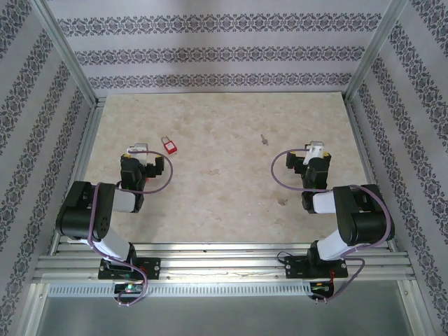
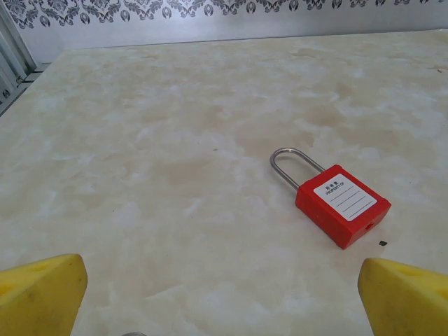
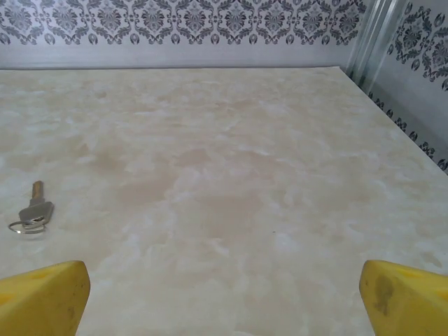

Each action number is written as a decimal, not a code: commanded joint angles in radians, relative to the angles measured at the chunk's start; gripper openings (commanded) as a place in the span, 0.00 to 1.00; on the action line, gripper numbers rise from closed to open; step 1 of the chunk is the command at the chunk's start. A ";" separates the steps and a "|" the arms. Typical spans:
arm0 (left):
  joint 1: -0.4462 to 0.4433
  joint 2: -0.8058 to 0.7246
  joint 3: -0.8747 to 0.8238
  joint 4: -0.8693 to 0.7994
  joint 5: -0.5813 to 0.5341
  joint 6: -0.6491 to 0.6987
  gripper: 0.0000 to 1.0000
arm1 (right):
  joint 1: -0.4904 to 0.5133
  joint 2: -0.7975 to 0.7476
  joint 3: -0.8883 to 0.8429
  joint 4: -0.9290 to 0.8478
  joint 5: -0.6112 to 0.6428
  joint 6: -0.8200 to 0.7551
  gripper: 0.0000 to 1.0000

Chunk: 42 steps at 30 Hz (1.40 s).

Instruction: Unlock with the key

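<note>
I see my left claw spread empty near the padlock; right claw likewise. Key lies on the tabletop.

L fingers & R fingers both spread wide, empty.

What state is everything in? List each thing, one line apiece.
padlock: lying flat, shackle looks shut, no key in it.
key: lying flat on its ring, apart from the padlock.
left hand: open, empty.
right hand: open, empty.
</note>
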 commanded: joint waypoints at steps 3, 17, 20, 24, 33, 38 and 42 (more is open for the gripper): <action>0.001 -0.004 0.000 -0.004 0.014 0.010 0.99 | -0.006 0.001 0.002 -0.008 -0.113 0.001 0.98; 0.002 -0.004 0.002 -0.007 0.015 0.009 0.99 | -0.020 0.000 0.032 -0.022 -0.139 0.010 0.98; 0.002 -0.004 0.003 -0.008 0.017 0.009 0.99 | 0.010 -0.005 0.028 -0.015 -0.040 0.003 0.98; 0.003 -0.010 0.007 -0.014 0.013 0.009 0.99 | 0.076 -0.126 0.063 -0.162 0.133 -0.032 0.98; -0.017 -0.476 0.234 -0.727 -0.064 -0.257 1.00 | 0.226 -0.528 0.412 -1.227 0.102 0.355 0.98; -0.035 -0.668 0.282 -0.956 0.171 -0.493 1.00 | 0.230 -0.627 0.377 -1.577 -0.037 0.671 0.93; -0.142 -0.711 0.316 -1.057 0.278 -0.587 1.00 | 0.233 -0.638 0.309 -1.653 -0.117 0.724 0.78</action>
